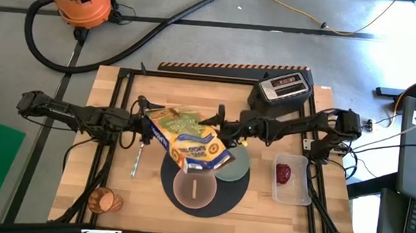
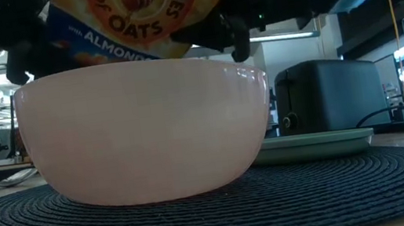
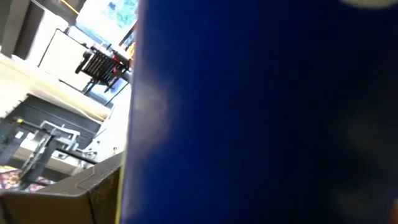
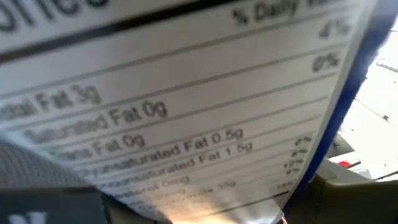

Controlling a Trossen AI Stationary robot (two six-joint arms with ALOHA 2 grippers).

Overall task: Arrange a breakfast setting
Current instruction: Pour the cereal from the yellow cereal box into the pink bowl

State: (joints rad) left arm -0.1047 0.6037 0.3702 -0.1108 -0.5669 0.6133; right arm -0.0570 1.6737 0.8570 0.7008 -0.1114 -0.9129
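the right gripper (image 1: 225,131) clamps a cereal box (image 1: 191,141) tilted above the pink bowl (image 1: 195,188), which sits on the dark-grey mat (image 1: 220,204) beside the green plate (image 1: 240,166).

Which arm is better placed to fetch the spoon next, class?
Probably the left. The metal spoon lies on the table on the left arm's side, just below the left gripper. The right gripper is across the cereal box it holds over the pink bowl.
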